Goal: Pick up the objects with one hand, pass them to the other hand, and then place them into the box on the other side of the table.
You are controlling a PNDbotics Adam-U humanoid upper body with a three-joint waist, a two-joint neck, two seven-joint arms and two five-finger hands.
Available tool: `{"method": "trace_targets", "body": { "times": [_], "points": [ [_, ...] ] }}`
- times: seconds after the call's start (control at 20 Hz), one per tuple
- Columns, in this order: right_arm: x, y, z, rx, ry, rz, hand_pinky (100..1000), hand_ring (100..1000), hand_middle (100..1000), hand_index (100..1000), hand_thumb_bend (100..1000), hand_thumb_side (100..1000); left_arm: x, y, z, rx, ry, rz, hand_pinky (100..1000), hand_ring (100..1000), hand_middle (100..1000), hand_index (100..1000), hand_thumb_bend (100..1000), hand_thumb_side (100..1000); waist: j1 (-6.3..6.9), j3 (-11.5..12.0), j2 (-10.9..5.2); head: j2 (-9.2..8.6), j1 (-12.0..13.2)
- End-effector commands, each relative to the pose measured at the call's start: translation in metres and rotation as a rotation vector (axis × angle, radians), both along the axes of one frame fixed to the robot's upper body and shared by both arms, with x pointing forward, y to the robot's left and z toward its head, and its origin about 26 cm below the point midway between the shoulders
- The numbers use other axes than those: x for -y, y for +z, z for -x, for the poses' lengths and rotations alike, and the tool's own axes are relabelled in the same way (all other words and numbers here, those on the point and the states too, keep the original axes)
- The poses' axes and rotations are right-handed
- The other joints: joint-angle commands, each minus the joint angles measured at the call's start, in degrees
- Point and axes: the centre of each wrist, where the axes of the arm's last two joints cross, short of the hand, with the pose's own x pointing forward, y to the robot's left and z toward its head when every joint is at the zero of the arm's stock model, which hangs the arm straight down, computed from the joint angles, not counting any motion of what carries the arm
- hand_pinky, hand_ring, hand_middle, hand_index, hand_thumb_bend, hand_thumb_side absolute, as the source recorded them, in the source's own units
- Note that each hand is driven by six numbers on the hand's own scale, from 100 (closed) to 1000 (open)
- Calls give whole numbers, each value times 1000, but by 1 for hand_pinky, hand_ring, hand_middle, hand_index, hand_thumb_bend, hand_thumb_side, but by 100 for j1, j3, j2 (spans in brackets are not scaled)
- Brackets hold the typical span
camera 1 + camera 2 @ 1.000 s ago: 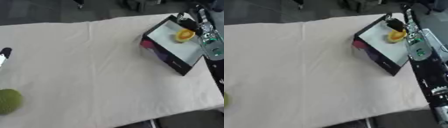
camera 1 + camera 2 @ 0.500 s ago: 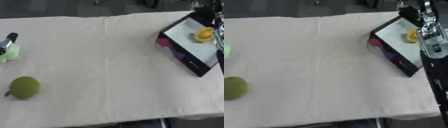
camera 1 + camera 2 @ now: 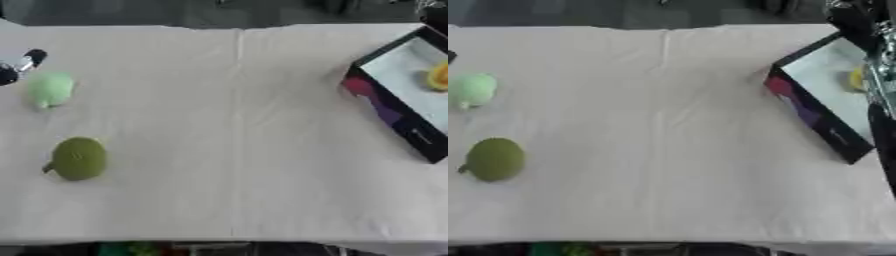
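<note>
Two green things lie on the white cloth at the left: a pale green one (image 3: 50, 89) and, nearer to me, a round olive one (image 3: 79, 158) with a short stem. Part of my left hand (image 3: 19, 64), black and silver, shows at the left edge just up and left of the pale one, apart from it. At the right stands a black box (image 3: 391, 118) with a white inside, tilted, holding a yellow-orange thing (image 3: 438, 78). My right hand (image 3: 850, 19) is a dark shape over the box's far corner, with its arm (image 3: 881, 70) running down the right edge.
The white cloth (image 3: 236, 125) covers the table, with a crease down its middle. The table's near edge runs along the bottom of both views. Dark floor and blurred shapes lie beyond the far edge.
The whole picture has slid to the right, so the camera has turned left. Both green things now show fully. The box and the things on the cloth lie as before.
</note>
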Motion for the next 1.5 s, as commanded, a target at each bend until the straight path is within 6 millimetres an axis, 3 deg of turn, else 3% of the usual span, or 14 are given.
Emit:
{"method": "trace_targets", "body": {
  "times": [0.05,0.35,0.65,0.95,1.5],
  "points": [
    [4,18,3,42,-4,19,1000,921,858,884,100,247,-24,20,-7,-91,22,-19,802,694,691,836,641,369,-14,-5,-75,-80,56],
    [3,18,1,32,-7,25,1000,917,853,880,100,256,-35,28,-29,-271,-9,-71,804,737,723,838,720,277,-76,-43,26,-171,63],
    [2,18,0,24,-8,26,1000,913,849,877,100,255,-44,29,-45,-410,33,-149,807,773,753,833,728,219,-116,-61,93,-154,152],
    [2,16,0,21,-7,17,1000,909,845,874,100,269,-54,22,-55,-486,133,-165,811,785,759,826,666,107,-154,-90,149,-180,251],
    [-2,8,-1,0,4,-5,1000,902,834,869,100,288,-46,8,-66,-490,152,-138,803,773,748,827,598,100,-185,-128,217,-221,304]
  ]
}}
